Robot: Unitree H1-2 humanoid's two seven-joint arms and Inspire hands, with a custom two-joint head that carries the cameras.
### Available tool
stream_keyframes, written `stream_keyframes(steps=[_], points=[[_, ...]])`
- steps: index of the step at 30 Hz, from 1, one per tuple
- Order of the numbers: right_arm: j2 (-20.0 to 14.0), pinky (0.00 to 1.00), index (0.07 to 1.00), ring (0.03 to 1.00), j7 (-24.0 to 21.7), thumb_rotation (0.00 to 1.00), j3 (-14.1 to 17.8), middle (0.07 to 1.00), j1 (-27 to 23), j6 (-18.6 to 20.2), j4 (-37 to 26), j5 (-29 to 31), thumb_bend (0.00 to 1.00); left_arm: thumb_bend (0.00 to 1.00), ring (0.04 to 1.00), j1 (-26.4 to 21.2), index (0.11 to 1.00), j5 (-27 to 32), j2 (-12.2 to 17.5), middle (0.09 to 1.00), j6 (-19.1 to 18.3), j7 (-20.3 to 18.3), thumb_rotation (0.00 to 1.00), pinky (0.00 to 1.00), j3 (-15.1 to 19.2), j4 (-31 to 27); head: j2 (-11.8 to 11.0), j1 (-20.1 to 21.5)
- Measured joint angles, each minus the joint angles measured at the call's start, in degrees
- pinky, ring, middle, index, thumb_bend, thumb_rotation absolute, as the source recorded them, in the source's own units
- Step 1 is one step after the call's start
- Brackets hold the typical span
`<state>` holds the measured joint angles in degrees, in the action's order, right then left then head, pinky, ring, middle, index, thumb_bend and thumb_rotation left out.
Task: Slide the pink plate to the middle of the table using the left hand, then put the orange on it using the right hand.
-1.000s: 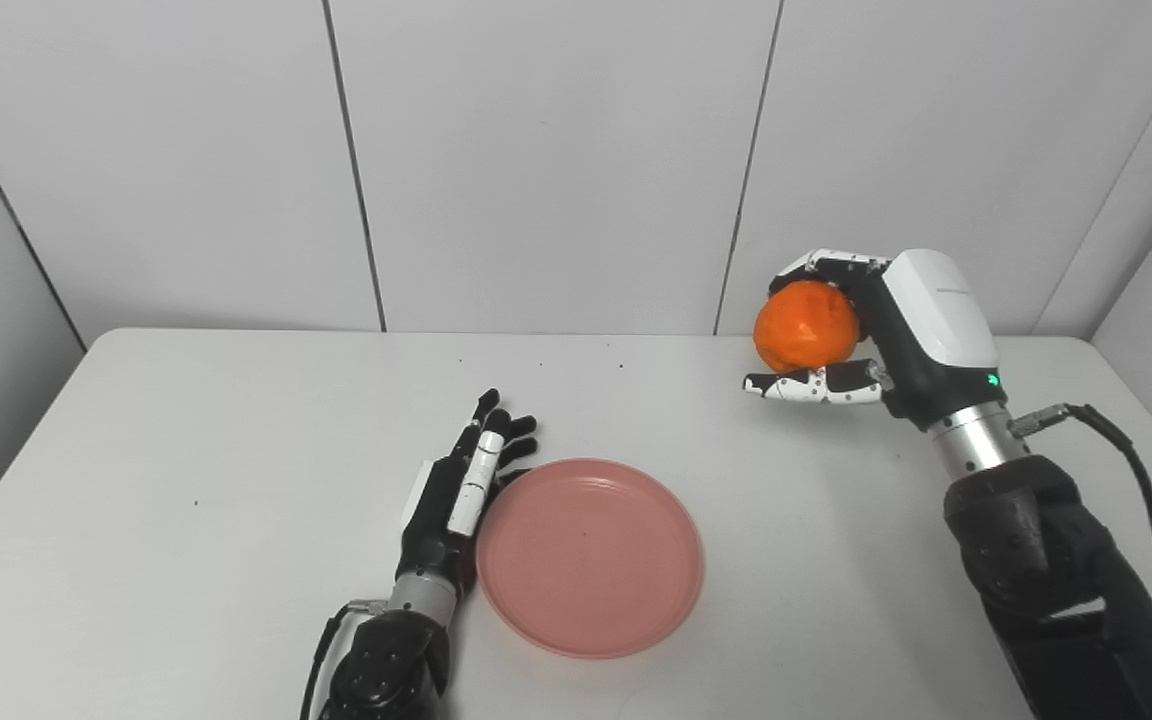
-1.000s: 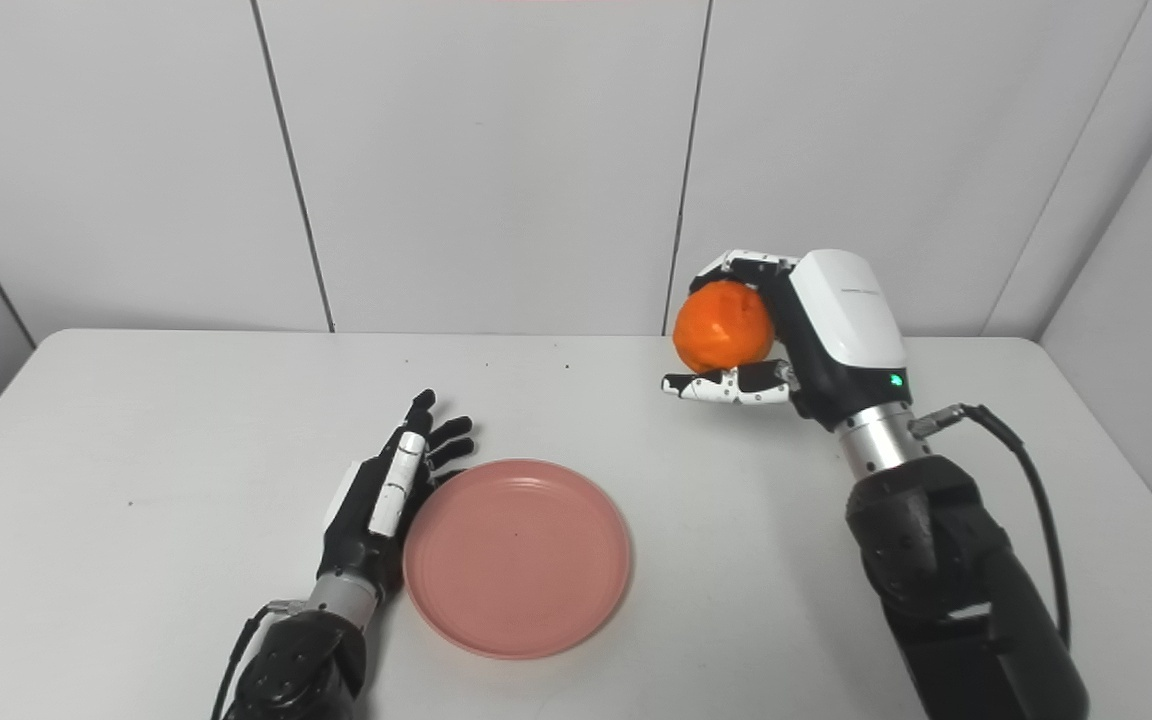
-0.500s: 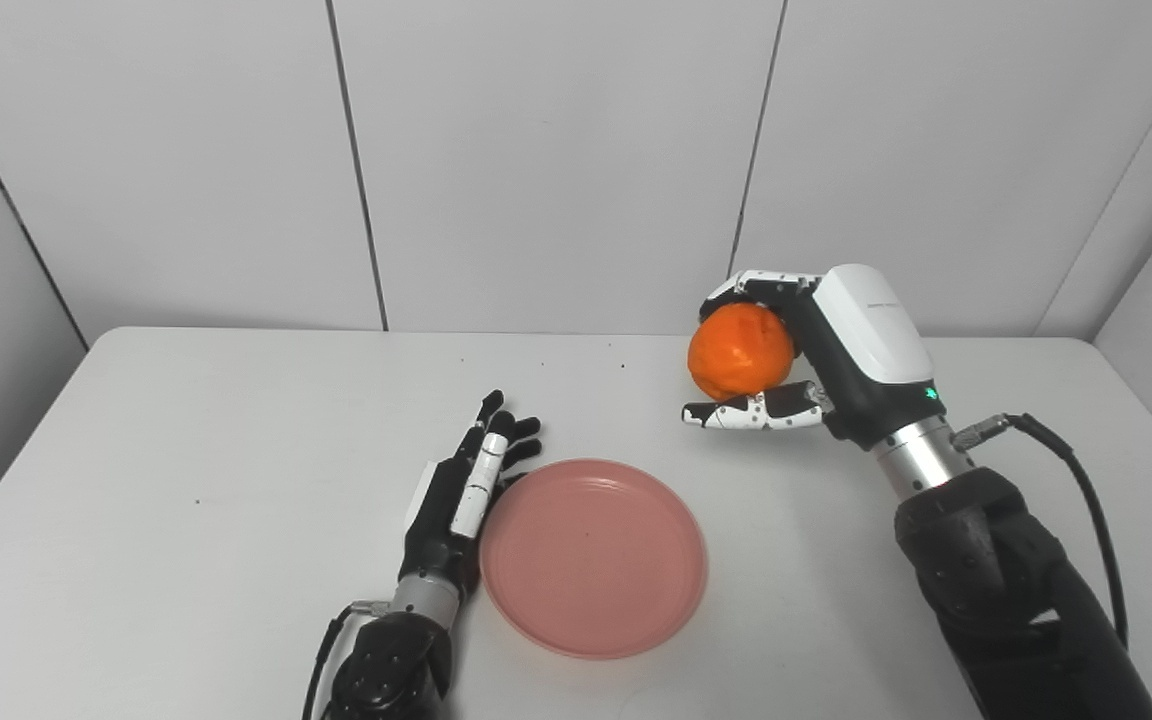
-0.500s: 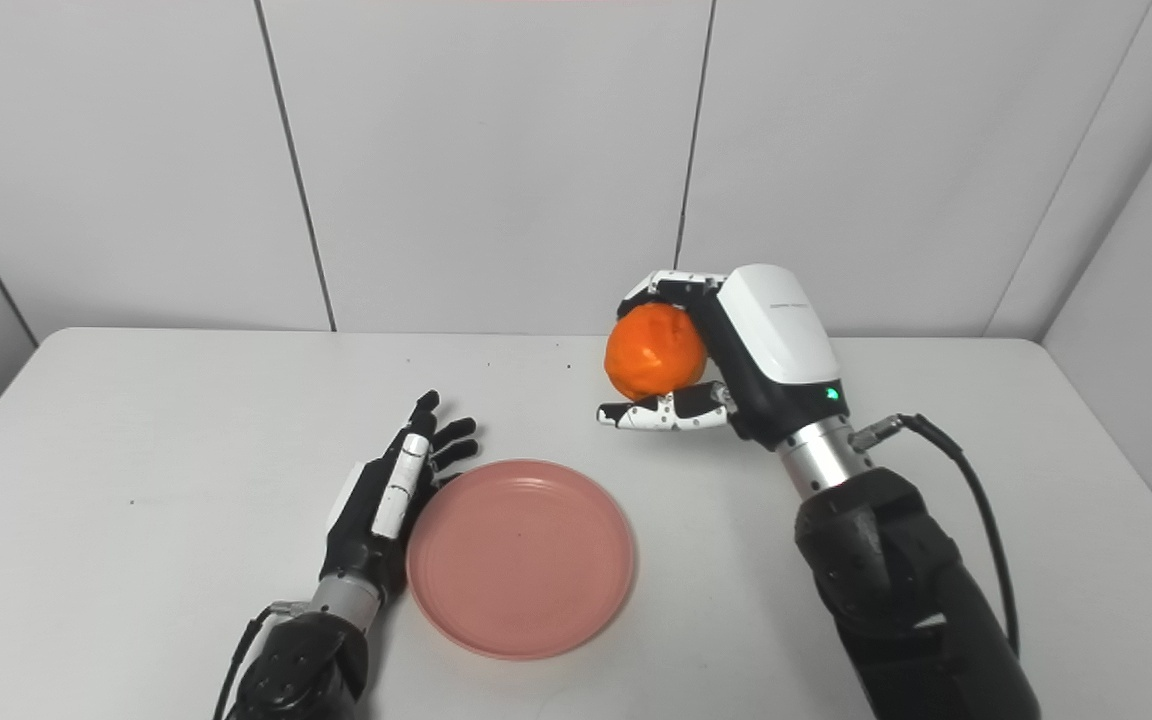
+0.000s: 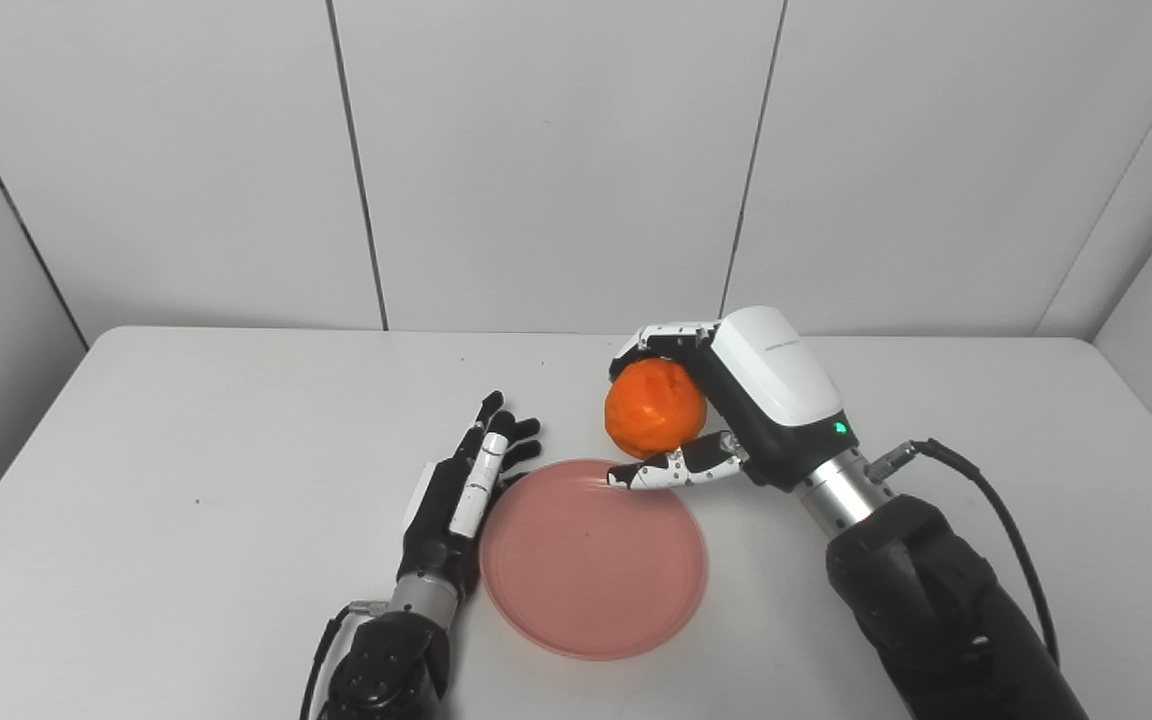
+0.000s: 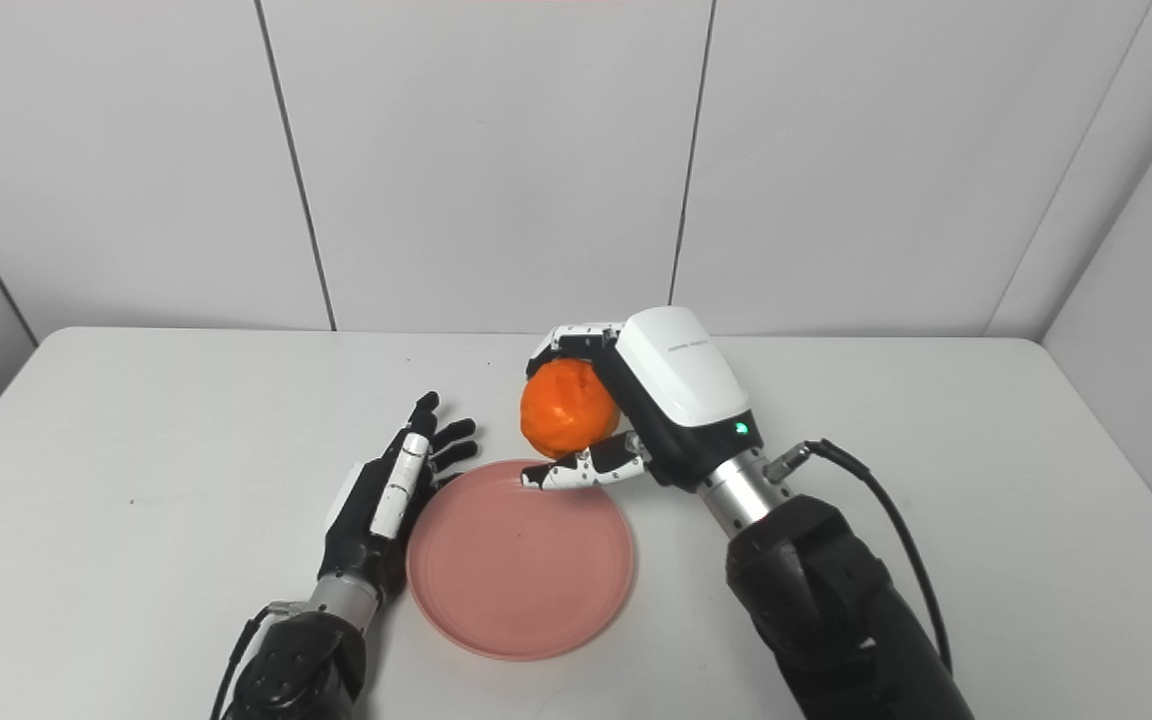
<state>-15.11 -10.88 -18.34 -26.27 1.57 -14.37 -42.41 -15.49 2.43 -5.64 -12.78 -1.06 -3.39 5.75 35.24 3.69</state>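
The pink plate (image 5: 591, 560) lies flat on the white table (image 5: 186, 450), near its front middle. My left hand (image 5: 461, 495) rests open, fingers stretched out, its side against the plate's left rim. My right hand (image 5: 736, 405) is shut on the orange (image 5: 654, 408), held in the air just over the plate's far rim. Its thumb reaches under the fruit, close above the rim. In the right eye view the orange (image 6: 568, 408) hangs above the far edge of the plate (image 6: 521, 560).
White wall panels (image 5: 556, 160) close off the back and both sides of the table. A black cable (image 5: 996, 510) loops from my right wrist. Bare tabletop spreads to the left and right of the plate.
My right hand has carried the orange left and down, from the table's back right to just above the plate's far rim. The left hand and plate have stayed still.
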Motion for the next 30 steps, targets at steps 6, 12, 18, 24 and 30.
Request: stream_keyframes(steps=[6,12,18,24,30], points=[[0.6,0.23,0.494,0.325,-0.14,0.17,-3.65,0.48,0.78,-1.03,4.45,-2.14,0.5,0.68,0.835,0.02,0.965,0.01,0.02,0.835,-0.09,-0.03,0.89,0.73,0.03,-0.05,0.09,0.0],[0.69,0.26,0.496,0.352,-1.33,0.17,-6.66,0.482,1.95,-1.94,6.4,-3.68,0.5,0.67,0.847,0.06,0.963,0.0,0.03,0.873,-0.24,-0.02,0.91,0.73,0.0,-0.18,0.26,0.18],[0.71,0.27,0.496,0.365,-2.05,0.17,-8.21,0.5,1.83,-2.63,8.84,-4.16,0.5,0.67,0.852,0.05,0.968,0.0,0.04,0.876,-0.27,-0.03,0.91,0.73,-0.04,-0.14,0.26,0.18],[0.57,0.29,0.498,0.375,-3.07,0.17,-10.85,0.527,1.24,-4.88,12.2,-4.78,0.49,0.66,0.857,-0.06,0.959,-0.05,0.02,0.912,-0.27,-0.01,0.91,0.69,-0.09,0.05,0.18,-0.18],[0.32,0.29,0.498,0.383,-5.55,0.17,-11.49,0.528,0.37,-5.41,13.32,-4.85,0.49,0.65,0.844,-0.12,0.958,-0.05,0.03,0.889,-0.27,-0.01,0.91,0.67,-0.09,0.16,0.26,-0.09]])
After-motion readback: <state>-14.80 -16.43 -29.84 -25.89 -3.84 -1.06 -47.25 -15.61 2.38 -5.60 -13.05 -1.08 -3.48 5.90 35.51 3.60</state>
